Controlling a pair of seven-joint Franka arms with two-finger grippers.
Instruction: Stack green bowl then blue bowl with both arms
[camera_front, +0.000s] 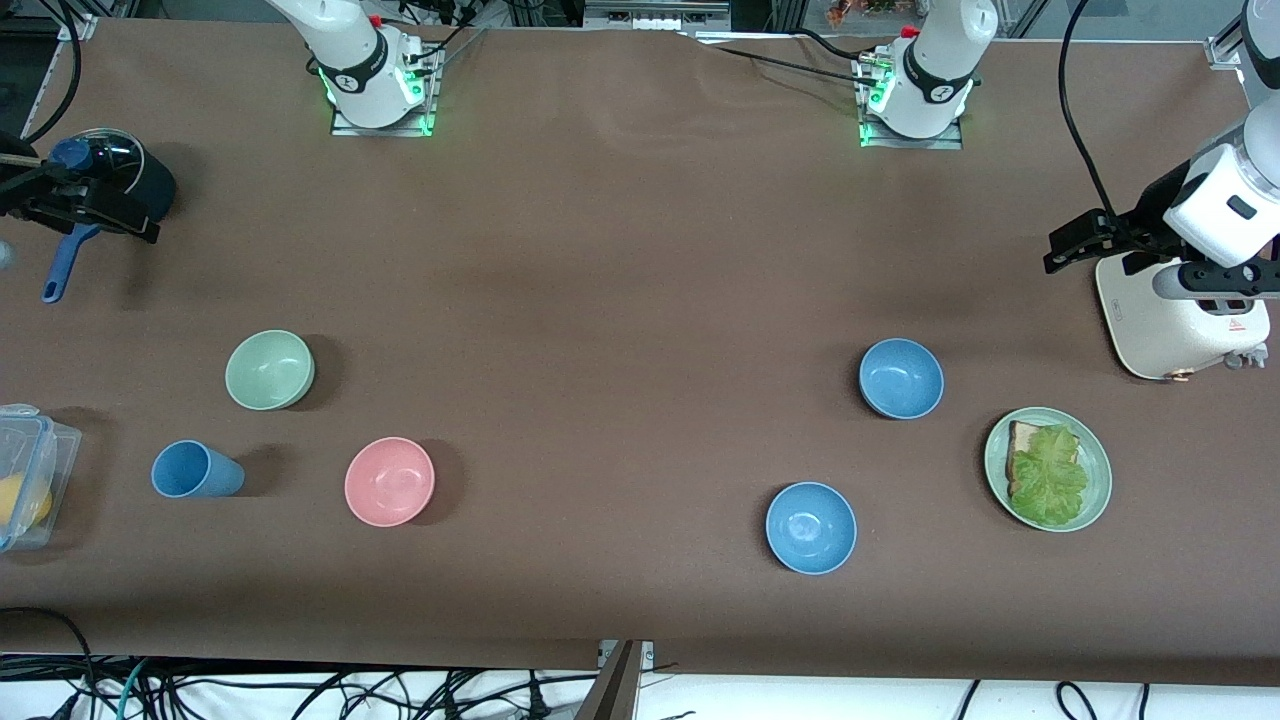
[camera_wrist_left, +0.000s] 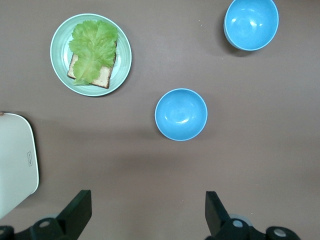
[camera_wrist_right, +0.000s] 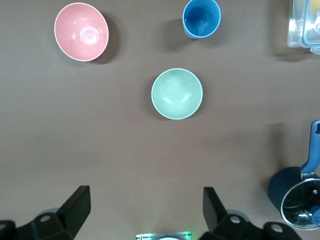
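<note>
Left gripper (camera_wrist_left: 146, 196): jaws wide, nothing held; up in the air over the left arm's end of the table, beside a white appliance (camera_front: 1180, 320).

Right gripper (camera_wrist_right: 146, 194): jaws wide, nothing held; up in the air at the right arm's end of the table, by a dark pot with blue handle (camera_front: 120, 170).

Green bowl (camera_front: 269, 369): upright, empty, toward the right arm's end of the table, apart from all else.

Pink bowl (camera_front: 389, 481) and blue cup (camera_front: 195, 470): nearer the front camera's edge than the green bowl.

Clear box (camera_front: 25, 480): at the end edge beside the cup.

Blue bowl (camera_front: 901, 378): upright, empty, toward the left arm's end.

Brighter blue bowl (camera_front: 811, 527): nearer the front camera's edge, apart from the blue bowl.

Green plate (camera_front: 1100, 470): holds bread under lettuce, close to the blue bowl on the left arm's end side.
</note>
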